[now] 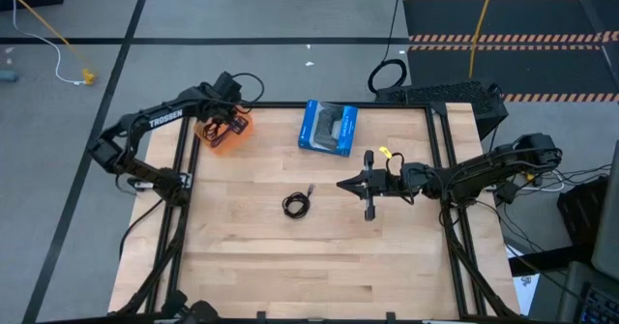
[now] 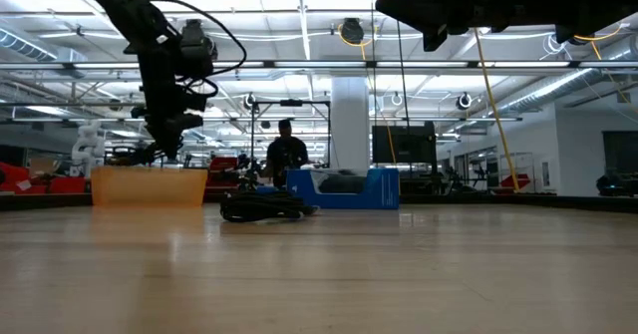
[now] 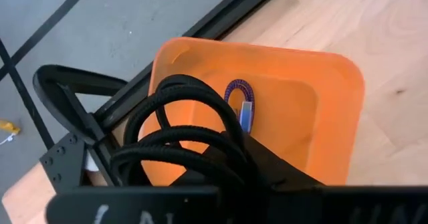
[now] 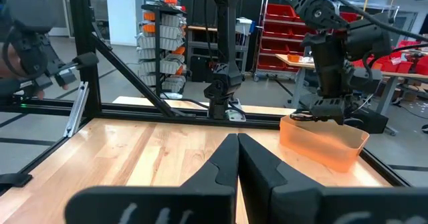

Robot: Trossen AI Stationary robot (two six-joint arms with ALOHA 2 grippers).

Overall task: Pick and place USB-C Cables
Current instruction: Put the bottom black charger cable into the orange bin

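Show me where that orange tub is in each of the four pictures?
High view: orange tub at the table's far-left corner, under the left gripper.
Low view: orange tub at left, beside the blue box.
Left wrist view: fills the middle.
Right wrist view: at right.
Shared landmark: the left gripper above it.

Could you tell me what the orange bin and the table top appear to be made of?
Orange bin: probably plastic, smooth with a slight sheen; its wall looks translucent in the right wrist view, with rounded moulded corners.
Table top: wood, likely butcher block; pale narrow strips with visible grain, finished matt to satin, faintly reflecting in the low view.
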